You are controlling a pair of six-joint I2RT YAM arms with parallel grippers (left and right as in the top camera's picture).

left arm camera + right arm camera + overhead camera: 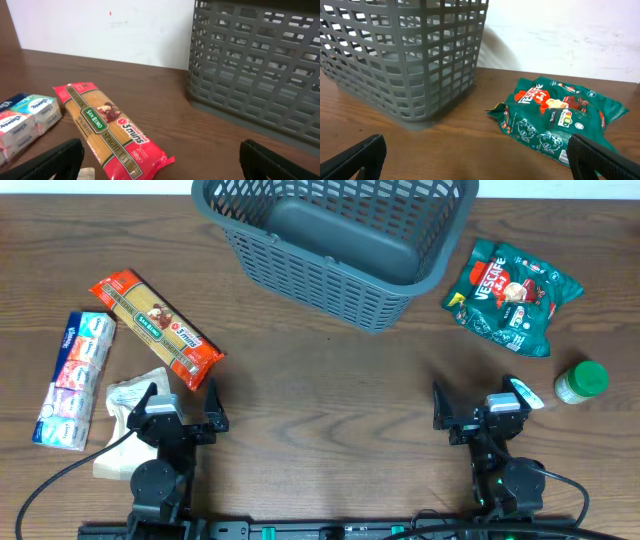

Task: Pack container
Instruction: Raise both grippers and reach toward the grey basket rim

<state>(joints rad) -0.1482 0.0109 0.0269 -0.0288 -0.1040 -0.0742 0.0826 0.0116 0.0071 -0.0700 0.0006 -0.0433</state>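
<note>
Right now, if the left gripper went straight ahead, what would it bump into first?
Most likely the grey basket's left side or the wall, passing above the red spaghetti packet, whose near end lies just ahead of the open left gripper. The grey basket sits further away, off to the right.

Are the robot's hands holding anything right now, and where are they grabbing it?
Nothing is held. The left hand and the right hand are both open and empty.

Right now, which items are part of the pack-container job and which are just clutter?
Job: grey basket; likely cargo: San Remo spaghetti packet, green Nescafe 3-in-1 bag, blue-and-pink multipack, white packet, green-lidded jar.
Lying about: black cables at the near table edge.
</note>
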